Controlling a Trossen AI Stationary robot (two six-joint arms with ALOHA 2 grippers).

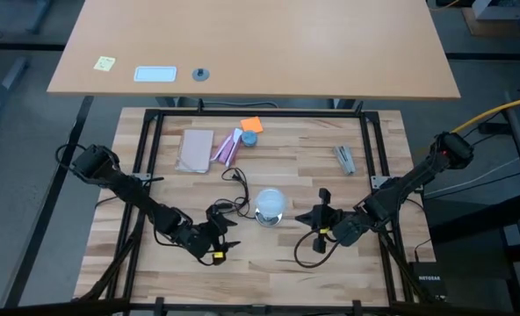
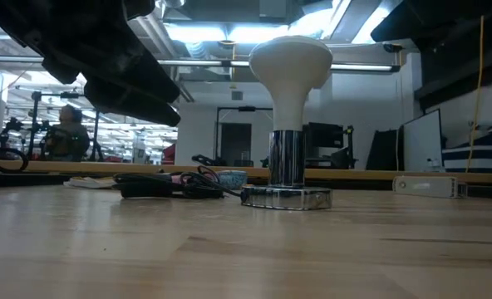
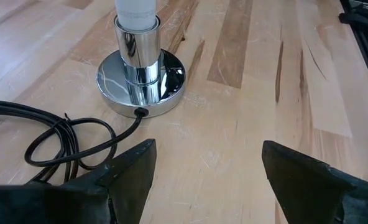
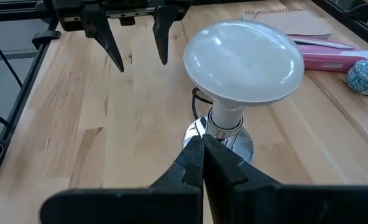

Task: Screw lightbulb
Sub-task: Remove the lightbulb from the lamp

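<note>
The frosted white lightbulb (image 1: 270,204) stands upright, its narrow neck (image 4: 226,117) in the silvery socket (image 3: 140,74), whose round base rests on the wooden table. A dark cord (image 3: 66,137) runs from the base. My left gripper (image 3: 209,168) is open on the table's left side of the socket, with only bare wood between its fingers. In the right wrist view the left gripper (image 4: 137,43) shows beyond the bulb. My right gripper (image 4: 202,149) is shut on nothing. It points at the socket from the table's right side, just short of it.
At the back of the table lie a brown pad (image 1: 196,149), a pink-and-white packet (image 1: 227,147), an orange piece (image 1: 251,125), a teal ball (image 1: 249,139) and a grey item (image 1: 345,158). Black frame rails (image 1: 146,140) border the table. There is bare wood near the front edge.
</note>
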